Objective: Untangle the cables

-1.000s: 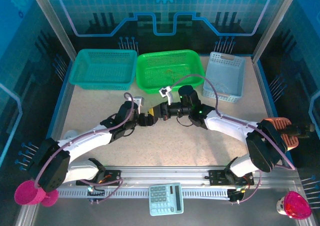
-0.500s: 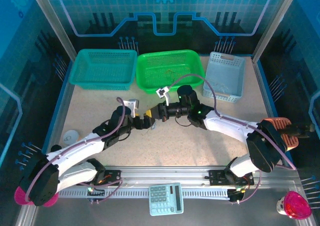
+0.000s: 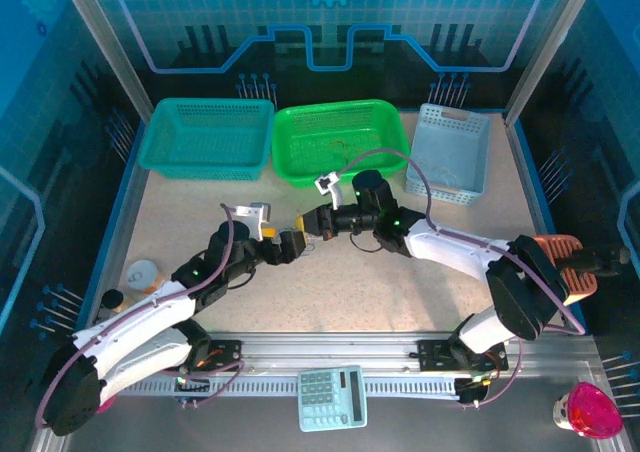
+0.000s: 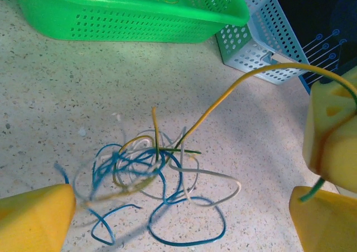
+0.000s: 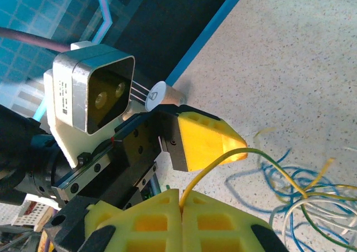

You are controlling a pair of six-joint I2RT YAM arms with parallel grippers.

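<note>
The cables [image 4: 150, 179] lie tangled on the speckled counter [image 4: 56, 107], near the green basket [image 4: 111, 18] and the light blue basket [image 4: 254, 40]. The right tool [image 5: 181, 207] is clenched on one yellow cable [image 4: 223, 96]. Just beside it, the left tool [image 4: 181, 207] stands released above the heap.

Surface [image 4: 56, 124]: pale speckled stone-look finish, matt, fine-grained.
Green basket [image 4: 128, 23]: perforated moulded plastic, slight gloss.
Pale blue basket [image 4: 251, 45]: same kind of plastic, duller.
Cables [image 4: 159, 163]: thin, smooth plastic sheathing, faint sheen.
Right end effector [image 5: 181, 210]: yellow latticed plastic fingers [image 5: 139, 218], matt, faintly grainy.
Camera housing [image 5: 83, 90]: looks like grey metal, satin.
</note>
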